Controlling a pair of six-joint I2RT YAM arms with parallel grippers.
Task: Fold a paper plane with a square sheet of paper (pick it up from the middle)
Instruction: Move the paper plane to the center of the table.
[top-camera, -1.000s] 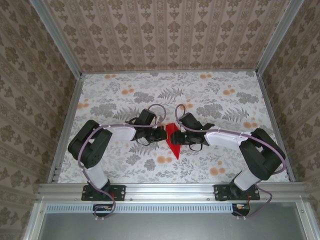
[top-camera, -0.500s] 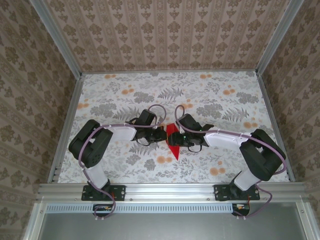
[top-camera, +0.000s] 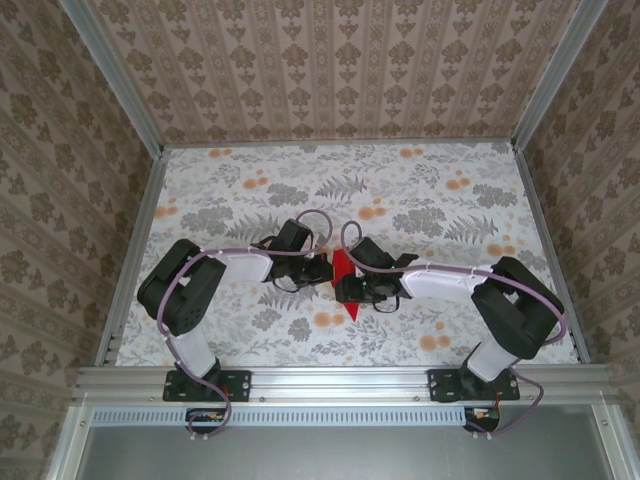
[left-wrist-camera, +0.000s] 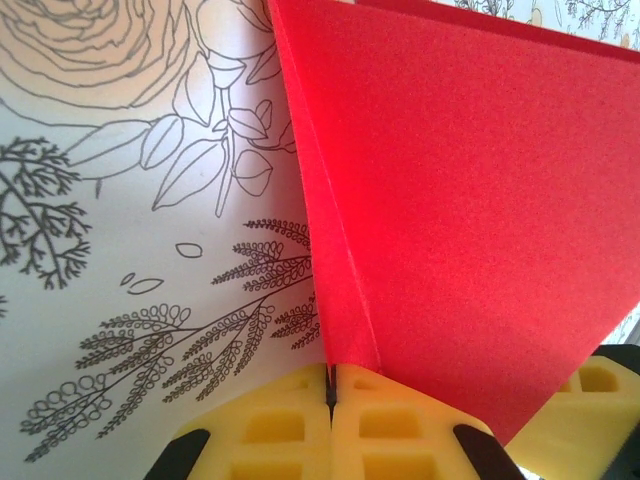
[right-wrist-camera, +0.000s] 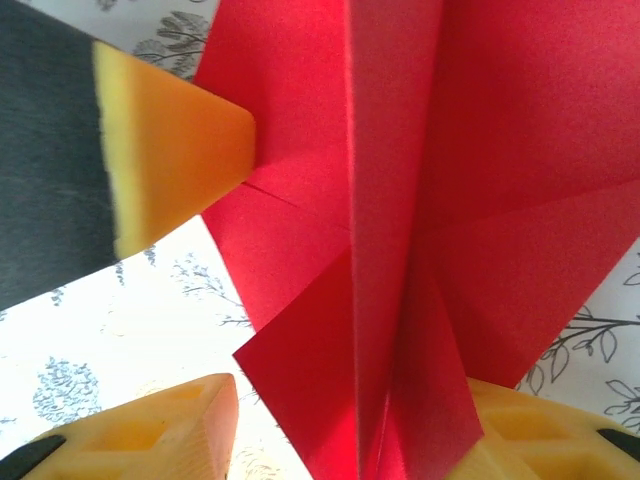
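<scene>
Right hand (right-wrist-camera: 350, 440) shifted toward the rail | agape astride paper plane (top-camera: 344, 263) | left hand (left-wrist-camera: 328, 400) pinched closed on its edge

I am looking into a lab-style robotics test booth: a floral-print table (top-camera: 440, 170) is boxed in by wallpapered panels (top-camera: 340, 60) on bare aluminium framing (top-camera: 114, 70), and a left arm (top-camera: 190, 290) and a right arm (top-camera: 510, 305) are bolted to a rail (top-camera: 340, 378) along its near edge.

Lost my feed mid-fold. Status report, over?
Left gripper shut on folded edge of red paper. Right gripper open, fingers straddling the raised crease. Nothing seen blocking.
</scene>
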